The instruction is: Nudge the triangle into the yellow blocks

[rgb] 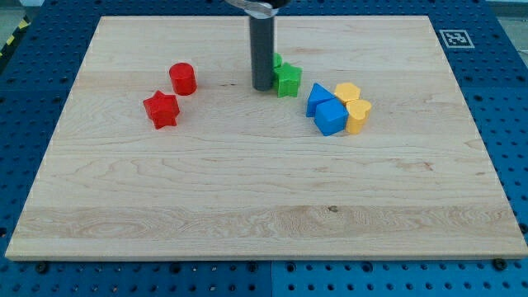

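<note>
Camera view: the wooden board [264,190] is seen spread across the blue pegboard table [503,99], with the dark rod descending from the view's top and my tip [262,88] set down on the wood just to the view's left of the green star block [288,80]; a second green block [277,60], its shape mostly hidden, is seen just behind the rod. No gripper is carried — nothing is held, and only pushing is possible.

The approach step is judged to be in hand: the blue triangle block [317,97] has not been reached by the tip. It lies to the view's right of the tip and slightly lower, beyond the green star, touching the blue cube [331,116] and sitting just beside the two yellow blocks — a yellow hexagon-like block [348,91] and a yellow heart block [358,115]. Only a short shove toward the view's right appears to be called for, but the green star stands in the path, so the tip would probably have to be brought round it first.

Well off to the view's left of the tip, a red cylinder [183,78] and a red star block [162,109] are left untouched.
</note>
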Controlling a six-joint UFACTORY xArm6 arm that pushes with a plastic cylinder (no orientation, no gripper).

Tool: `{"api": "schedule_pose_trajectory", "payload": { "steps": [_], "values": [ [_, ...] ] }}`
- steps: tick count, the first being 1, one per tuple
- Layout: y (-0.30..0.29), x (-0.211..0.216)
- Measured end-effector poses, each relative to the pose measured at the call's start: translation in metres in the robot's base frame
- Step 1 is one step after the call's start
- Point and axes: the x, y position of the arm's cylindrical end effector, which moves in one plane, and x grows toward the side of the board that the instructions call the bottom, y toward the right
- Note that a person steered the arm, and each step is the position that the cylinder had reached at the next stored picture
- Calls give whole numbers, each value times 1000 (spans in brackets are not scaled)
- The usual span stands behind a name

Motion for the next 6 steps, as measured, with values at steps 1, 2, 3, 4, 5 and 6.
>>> {"api": "schedule_pose_trajectory", "payload": {
  "steps": [1, 2, 3, 4, 5, 6],
  "values": [
    [0, 3],
    [0, 29],
    [47, 38],
    [99, 38],
    [99, 38],
    [70, 37]
  ]
}}
